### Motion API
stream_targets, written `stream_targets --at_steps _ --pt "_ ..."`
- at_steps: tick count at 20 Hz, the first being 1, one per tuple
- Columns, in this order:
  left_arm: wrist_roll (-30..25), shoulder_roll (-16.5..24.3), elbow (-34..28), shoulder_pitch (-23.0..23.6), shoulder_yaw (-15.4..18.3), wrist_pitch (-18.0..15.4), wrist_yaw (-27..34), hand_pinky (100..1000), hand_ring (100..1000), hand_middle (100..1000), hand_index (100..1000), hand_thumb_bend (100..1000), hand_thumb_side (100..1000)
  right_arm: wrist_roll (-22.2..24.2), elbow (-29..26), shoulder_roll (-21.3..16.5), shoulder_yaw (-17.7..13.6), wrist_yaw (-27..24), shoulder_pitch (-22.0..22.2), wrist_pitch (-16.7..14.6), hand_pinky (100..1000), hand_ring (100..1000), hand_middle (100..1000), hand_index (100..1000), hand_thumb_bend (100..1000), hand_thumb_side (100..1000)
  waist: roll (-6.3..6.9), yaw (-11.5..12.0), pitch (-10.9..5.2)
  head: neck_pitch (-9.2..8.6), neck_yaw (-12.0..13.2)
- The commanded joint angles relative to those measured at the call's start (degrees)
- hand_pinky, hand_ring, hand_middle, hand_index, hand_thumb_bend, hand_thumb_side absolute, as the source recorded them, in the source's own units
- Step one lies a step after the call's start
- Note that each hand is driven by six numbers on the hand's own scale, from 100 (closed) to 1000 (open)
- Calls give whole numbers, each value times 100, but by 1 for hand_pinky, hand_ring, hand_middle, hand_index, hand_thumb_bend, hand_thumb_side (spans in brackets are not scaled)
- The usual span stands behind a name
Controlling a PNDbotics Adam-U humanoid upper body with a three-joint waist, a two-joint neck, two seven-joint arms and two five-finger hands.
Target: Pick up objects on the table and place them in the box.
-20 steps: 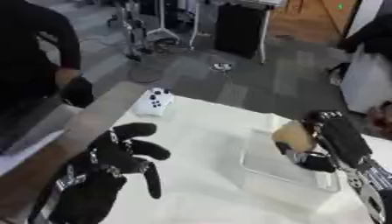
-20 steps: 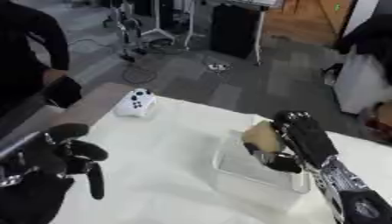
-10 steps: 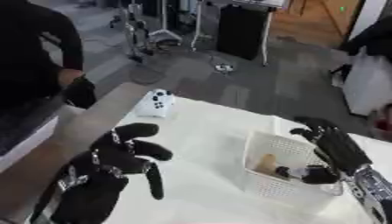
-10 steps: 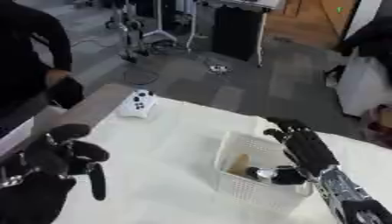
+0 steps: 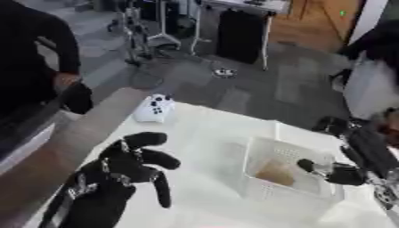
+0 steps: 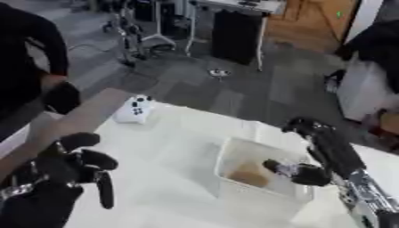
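Hovering over the white box (image 5: 290, 178), the right hand (image 5: 352, 153) is opening, its brown object (image 5: 274, 171) lying inside; it should lift straight up, sparing the rim, before the white controller (image 5: 153, 108).

White table (image 5: 206, 133) runs askew. White box (image 5: 269, 156) sits twd table's right edge, w/ a tan object (image 5: 274, 171) inside. Right hand (image 5: 355, 156) over box's right rim, fingers relaxed, thumb reaching into box, holding nothing. Left hand (image 5: 128, 164) near table's front-left corner, fingers spread, idle. White game controller (image 5: 153, 108) at far-left edge, well apart from box.
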Motion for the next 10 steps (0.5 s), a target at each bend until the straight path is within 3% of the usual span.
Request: stream_targets --at_steps 1,2,3,7,10 --pt "159 229 -105 149 160 -41 -212 401 772 859 742 969 691 161 -2242 -400 -103 -2098 901 123 100 200 271 509 314 1000 103 -107 -149 -301 204" --pt "203 247 -105 222 182 -48 -279 401 772 859 742 969 691 103 -2613 -344 -186 -2573 1213 58 100 189 270 508 559 1000 130 -159 -164 -384 339" --pt "242 257 -105 267 192 -58 -336 399 773 860 742 964 695 49 -2784 -314 -261 -2908 1414 16 100 178 251 504 301 1000 146 -191 -172 -442 437" --pt "368 277 -105 484 240 -127 -548 395 774 861 742 955 703 -229 -2960 466 -638 -3488 1942 -1098 100 126 196 502 249 982 274 -371 -192 -620 774" --pt "415 287 -105 653 220 -143 -699 389 778 864 742 945 715 -384 -2969 792 -825 -3562 1906 -1727 100 123 183 457 235 973 349 -543 -210 -719 876"
